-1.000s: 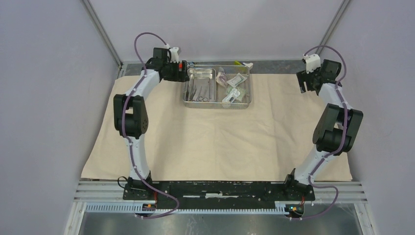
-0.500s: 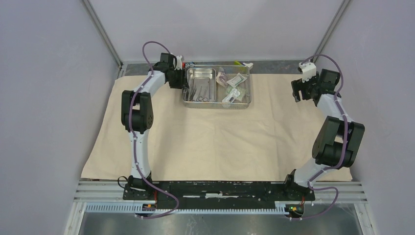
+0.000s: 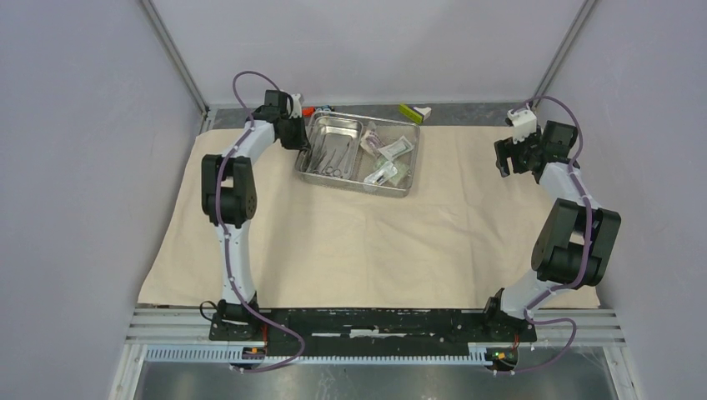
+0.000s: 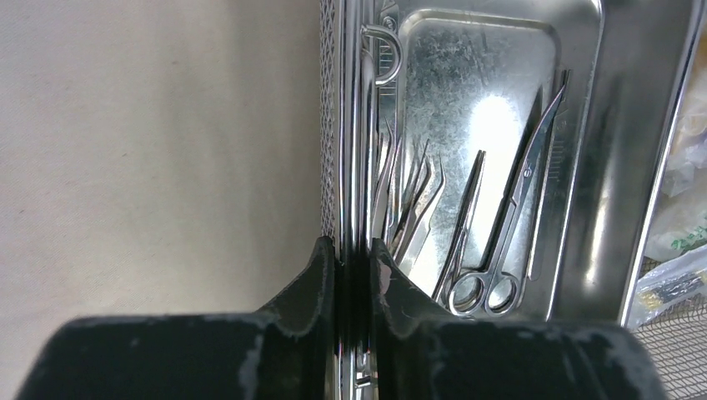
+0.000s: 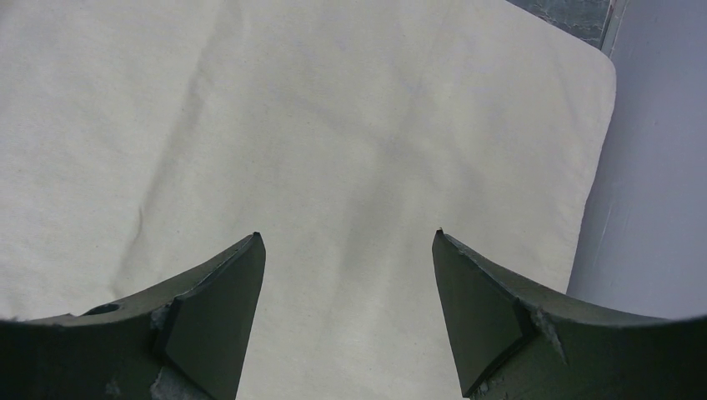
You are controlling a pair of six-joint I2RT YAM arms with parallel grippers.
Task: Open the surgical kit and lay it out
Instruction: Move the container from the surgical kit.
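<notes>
A shiny rectangular steel tray [image 3: 353, 186] is set on the far, left-of-centre part of a large beige cloth wrap [image 3: 367, 242], which is spread flat over the table, and it is turned slightly askew to the cloth's edges. A smaller steel inner tray [image 3: 338, 127] is seated in its left half, and thin metal instruments [image 3: 331, 158] are laid lengthwise in it. Small sealed packets [image 3: 388, 155] are heaped in the right half. Beyond the cloth's far edge a small yellow-green and white object [image 3: 413, 112] and a small orange piece [image 3: 308, 109] are seen. Only the left wrist view resolves the instruments: scissors [image 4: 517, 193] with two ring handles are shown beside slim tweezers [image 4: 421, 208], all lying on the inner tray's bright floor. Only the overhead view takes in the whole kit. The right wrist view gives nothing but bare cloth and its far right corner. The left gripper [image 4: 352, 250] is clamped on the tray's left rim, one of its fingers [image 4: 319, 279] being pressed to the outside and the other to the inside. Whether the inner tray's wall is pinched along with it cannot be told. The right gripper [image 5: 346, 237] is held above the cloth near the right edge, its jaws spread wide and nothing between them.
</notes>
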